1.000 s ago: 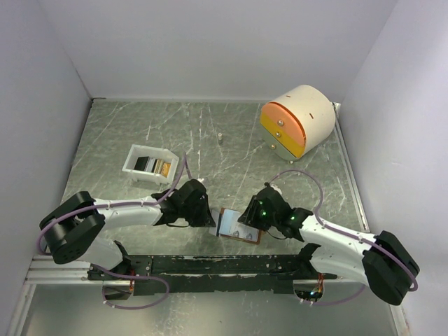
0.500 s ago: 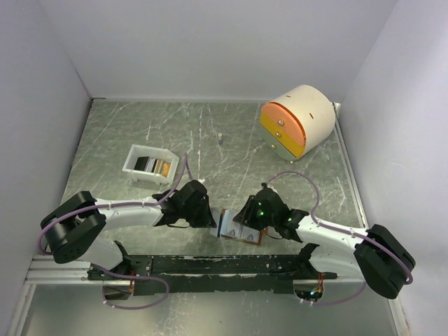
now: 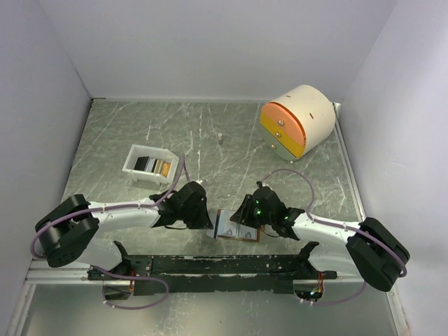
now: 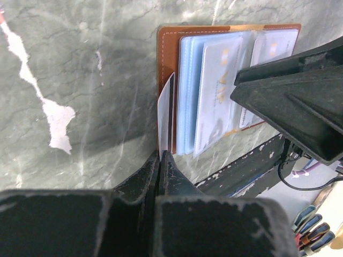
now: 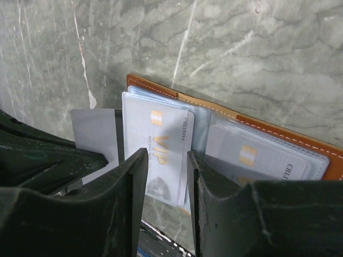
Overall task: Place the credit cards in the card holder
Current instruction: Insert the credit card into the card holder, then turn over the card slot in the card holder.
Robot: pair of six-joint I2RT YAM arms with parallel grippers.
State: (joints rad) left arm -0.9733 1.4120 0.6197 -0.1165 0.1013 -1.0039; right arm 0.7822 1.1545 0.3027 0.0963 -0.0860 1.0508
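One silver-grey card [image 4: 166, 115] sits pinched edge-on in left gripper [image 4: 162, 156] beside card holder [image 4: 167, 53]; right gripper [image 5: 166, 158] jaws apart above it. Best: tilt card flatter, feed corner-first into a pocket.

Robot lab test cell: bare white walls [image 3: 210, 49] around a marbled tabletop [image 3: 140, 133], black mounting rail [image 3: 210, 266].
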